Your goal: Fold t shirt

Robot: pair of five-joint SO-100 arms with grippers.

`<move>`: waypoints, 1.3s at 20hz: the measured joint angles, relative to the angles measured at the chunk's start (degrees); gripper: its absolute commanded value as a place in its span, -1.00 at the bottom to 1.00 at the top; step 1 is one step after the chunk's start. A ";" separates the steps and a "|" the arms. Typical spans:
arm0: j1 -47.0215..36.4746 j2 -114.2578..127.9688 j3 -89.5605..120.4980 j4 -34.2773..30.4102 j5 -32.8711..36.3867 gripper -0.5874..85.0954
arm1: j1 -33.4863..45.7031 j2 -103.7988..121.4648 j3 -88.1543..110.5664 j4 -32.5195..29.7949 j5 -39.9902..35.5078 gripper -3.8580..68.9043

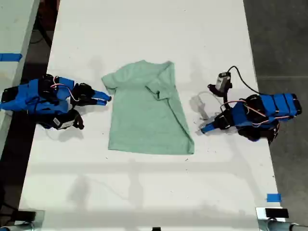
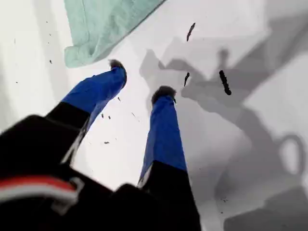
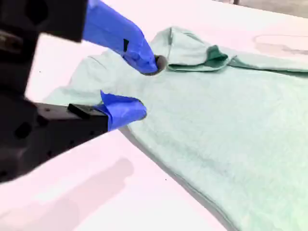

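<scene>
On the tabletop: the small pale mint-green short-sleeved cloth t shirt (image 1: 144, 115) lies flat on the white tabletop (image 1: 144, 29), midway between the two blue arms. Its side toward the exterior view's right is already folded inward, and the other sleeve is spread out.
Second gripper: my second gripper (image 3: 144, 86) is at the spread sleeve, its fingers moderately wide, one over the cloth and one at the hem. I cannot tell if they touch it.
First gripper: my first gripper (image 2: 142, 79) is over bare tabletop just beside a hem corner, fingers apart and empty.
Step in hand: probably pinching the spread sleeve to fold it inward.
Doing it well: get the lower finger under the hem, close on one layer only, lift low, and carry it across without dragging the body.
Exterior view only: shows the whole outline and both arms.
Second wrist view only: shows the fingers against the sleeve edge and the darker opening of the folded-in sleeve.
First wrist view only: shows the gap between fingertip and cloth corner.
</scene>
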 measured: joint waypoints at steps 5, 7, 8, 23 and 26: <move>1.23 0.00 0.00 -0.09 5.80 -0.99 | -0.09 0.00 0.09 0.00 -16.61 -0.59; 1.14 0.00 0.00 -0.09 5.89 -0.99 | 0.09 0.00 0.09 0.00 -17.67 -0.60; 1.14 0.00 0.00 -0.09 5.80 -0.99 | 0.09 0.00 0.09 0.00 -17.84 -0.60; 2.64 -63.90 -44.30 3.16 4.31 -0.65 | 0.09 0.00 0.09 0.00 -17.93 -0.65; -8.17 -70.84 -49.57 5.98 13.01 -0.55 | 0.09 0.00 0.09 0.00 -17.93 -0.65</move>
